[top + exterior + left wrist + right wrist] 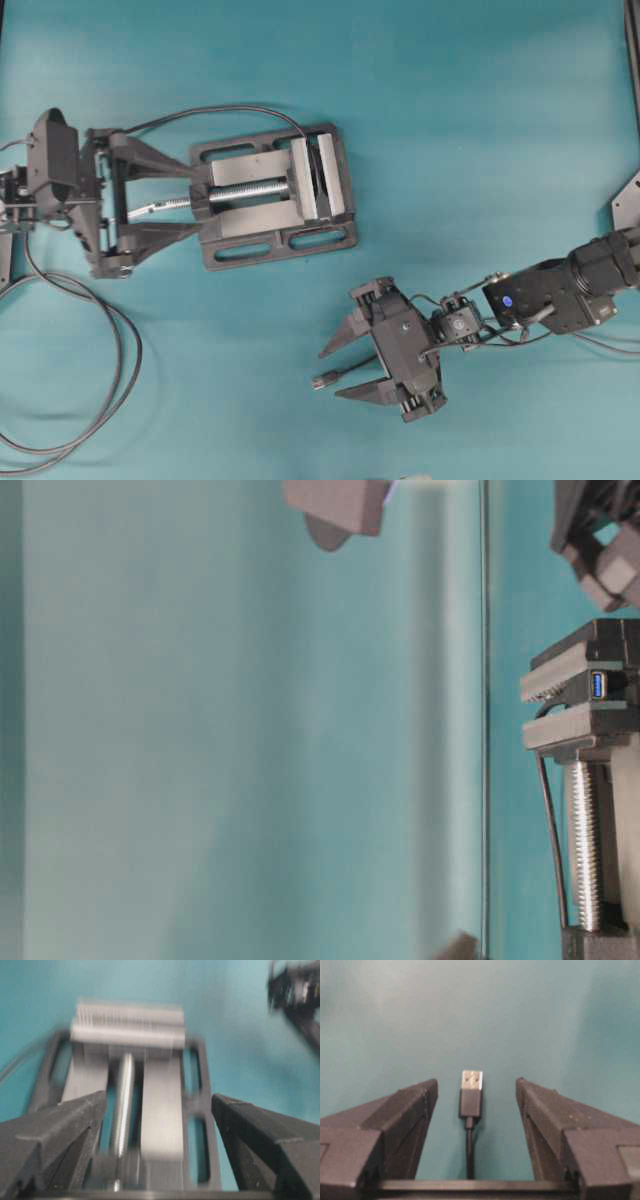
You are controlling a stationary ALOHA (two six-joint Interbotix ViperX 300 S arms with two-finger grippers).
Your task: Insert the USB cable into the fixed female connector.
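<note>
The USB cable's black plug (325, 380) with its metal tip lies flat on the teal table. It rests between the spread fingers of my right gripper (332, 372), which is open and does not touch it. The right wrist view shows the plug (471, 1095) centred in that gripper (476, 1082), pointing away, with the cable running back under the wrist. The fixed female connector (598, 685) shows its blue port, clamped between the vise's jaws (311, 165). My left gripper (195, 197) is open at the vise's handle end, its fingers straddling the silver screw (122, 1105). The left wrist view is blurred, with the gripper (159, 1100) wide apart.
The grey metal vise (320, 240) sits left of the middle. A long thin dark cable (110, 400) loops over the table's lower left, and its far end runs over the vise's top edge. The right arm (560, 290) comes in from the right edge.
</note>
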